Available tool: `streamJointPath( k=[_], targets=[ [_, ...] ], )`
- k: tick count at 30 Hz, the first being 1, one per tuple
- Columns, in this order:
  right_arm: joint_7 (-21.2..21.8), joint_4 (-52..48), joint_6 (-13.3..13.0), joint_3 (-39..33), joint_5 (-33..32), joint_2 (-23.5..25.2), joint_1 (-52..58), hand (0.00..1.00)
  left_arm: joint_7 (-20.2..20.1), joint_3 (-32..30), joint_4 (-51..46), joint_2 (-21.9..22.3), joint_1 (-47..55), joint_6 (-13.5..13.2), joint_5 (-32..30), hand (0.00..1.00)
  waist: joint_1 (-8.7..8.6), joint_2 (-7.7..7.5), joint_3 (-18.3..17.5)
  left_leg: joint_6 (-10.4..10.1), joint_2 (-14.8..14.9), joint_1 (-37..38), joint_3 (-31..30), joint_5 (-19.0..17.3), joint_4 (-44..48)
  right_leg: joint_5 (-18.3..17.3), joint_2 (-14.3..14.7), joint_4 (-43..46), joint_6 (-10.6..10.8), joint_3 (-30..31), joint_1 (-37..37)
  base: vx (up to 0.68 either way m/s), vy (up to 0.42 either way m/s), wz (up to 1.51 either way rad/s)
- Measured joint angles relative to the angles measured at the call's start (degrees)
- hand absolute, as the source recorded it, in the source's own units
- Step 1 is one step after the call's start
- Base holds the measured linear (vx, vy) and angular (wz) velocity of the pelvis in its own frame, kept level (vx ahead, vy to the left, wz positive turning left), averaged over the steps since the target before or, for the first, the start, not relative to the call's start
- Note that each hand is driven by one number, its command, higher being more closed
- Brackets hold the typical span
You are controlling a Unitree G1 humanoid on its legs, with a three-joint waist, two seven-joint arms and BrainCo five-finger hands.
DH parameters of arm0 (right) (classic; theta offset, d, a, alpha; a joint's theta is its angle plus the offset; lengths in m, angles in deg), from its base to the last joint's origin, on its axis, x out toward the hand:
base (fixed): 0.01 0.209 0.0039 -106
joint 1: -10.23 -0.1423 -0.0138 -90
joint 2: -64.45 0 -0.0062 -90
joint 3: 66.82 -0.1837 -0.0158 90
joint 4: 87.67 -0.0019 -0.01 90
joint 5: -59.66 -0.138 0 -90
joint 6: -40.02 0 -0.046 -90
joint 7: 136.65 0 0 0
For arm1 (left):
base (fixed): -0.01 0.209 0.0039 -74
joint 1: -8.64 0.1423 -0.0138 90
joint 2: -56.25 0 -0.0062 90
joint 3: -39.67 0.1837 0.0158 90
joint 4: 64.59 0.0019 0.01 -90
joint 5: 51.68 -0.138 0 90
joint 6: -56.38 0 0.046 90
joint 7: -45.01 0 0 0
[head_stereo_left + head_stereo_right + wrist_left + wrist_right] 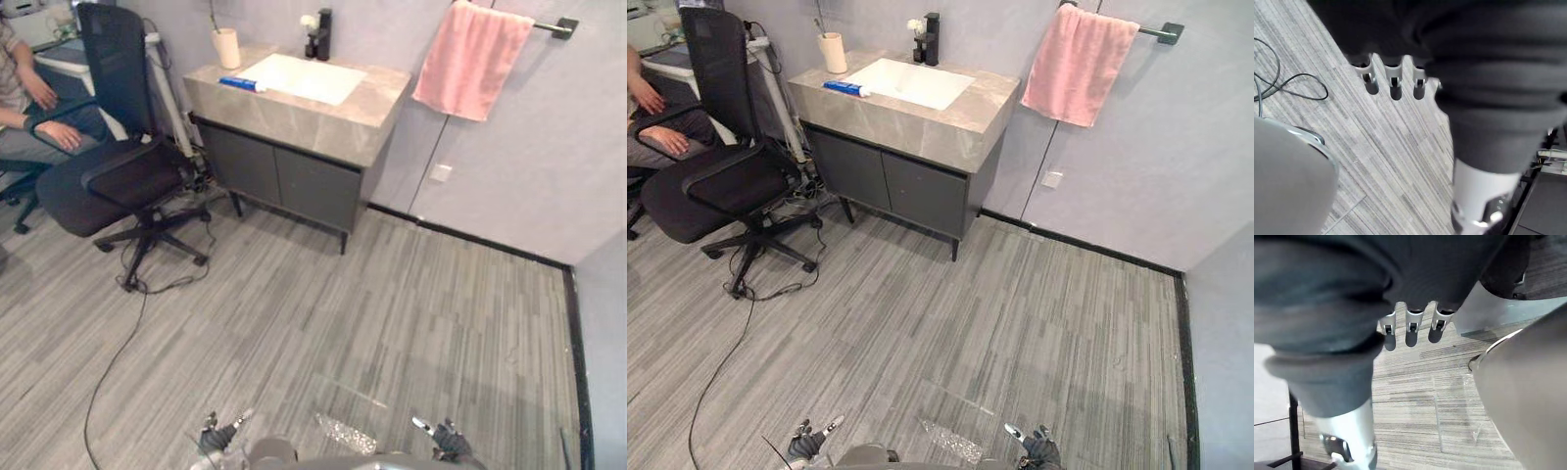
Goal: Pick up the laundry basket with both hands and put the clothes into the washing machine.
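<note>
While both hands hang low over the grey striped floor (392, 294), neither has hold of anything. The left hand (220, 436) and the right hand (448, 438) each have their fingers loose and spread.

Well ahead of the left hand, a dark washstand (284, 171) with a pale stone top stands against the wall (529, 166). A white basin (304, 78) is sunk in that top. A black tap (321, 35) stands behind the basin, a cream cup (227, 47) sits at the far corner, and a blue tube (240, 85) lies just beside the basin.

Far beyond the right hand, a pink towel (468, 61) hangs from a dark rail (556, 26) on the wall, with a white socket (441, 172) below it. A black skirting (490, 250) runs along the foot of the wall.

Further out to the left of the left hand, a black office chair (118, 166) stands on the floor near the washstand. A person (29, 108) sits beyond it.
</note>
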Motion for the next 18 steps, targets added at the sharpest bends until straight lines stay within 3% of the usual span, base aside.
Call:
streamJointPath(
  k=[2,5,7,10,12,18],
  targets=[
    [0.1,-0.1,0.0,0.1,0.1,0.3,0.3,0.0,-0.1,1.0,0.2,0.1,-0.2,0.0,-0.4,0.0,-0.24,-0.08,0.0,1.5,-2.1,2.3,1.4,-0.9,-1.6,-0.6,-2.1,4.0,0.7,2.1,-1.1,0.03,0.128,-0.2],
    [0.4,-0.1,0.0,0.3,1.2,0.2,0.8,0.0,-0.2,2.5,0.4,-0.3,-0.2,0.0,-1.0,0.0,-0.55,0.14,0.1,2.5,-2.9,5.5,1.7,-1.0,-2.7,-0.2,-2.7,14.8,0.1,4.0,-4.5,0.07,0.136,-0.02],
    [0.4,0.2,0.1,0.9,2.4,0.2,1.0,0.0,-0.1,2.5,0.4,-0.5,-0.1,0.0,-1.3,0.0,-0.96,0.26,-0.4,3.0,-2.6,7.0,2.1,-0.5,-3.8,-0.5,-2.7,15.2,-0.6,3.5,-4.8,0.15,0.05,-0.05],
    [0.1,1.6,0.2,2.8,5.0,0.1,0.4,0.0,-0.1,4.4,1.9,-1.9,-0.8,0.1,-1.5,0.0,-1.55,-0.51,-1.2,1.9,-1.8,6.9,2.0,0.4,-5.1,0.0,0.0,4.4,-2.1,-0.2,-2.6,0.12,-0.05,-0.2],
    [-0.1,2.6,0.2,2.5,6.2,0.2,0.2,0.0,-0.1,5.0,2.3,-1.7,-1.3,0.1,-1.6,0.0,-1.71,-0.49,-1.6,1.2,-1.6,7.4,1.2,1.0,-5.9,1.0,0.9,-1.4,-1.0,-1.3,0.8,0.11,-0.093,-0.13],
    [0.0,3.5,0.5,2.4,8.9,-0.5,0.0,0.0,-0.3,6.9,2.3,-1.1,-1.8,-0.1,-1.3,0.0,-1.57,0.44,-1.8,0.2,-0.6,11.5,-0.7,3.1,-9.3,1.7,2.6,-5.3,-2.0,-1.4,5.0,0.04,-0.095,-0.01]
  ],
)
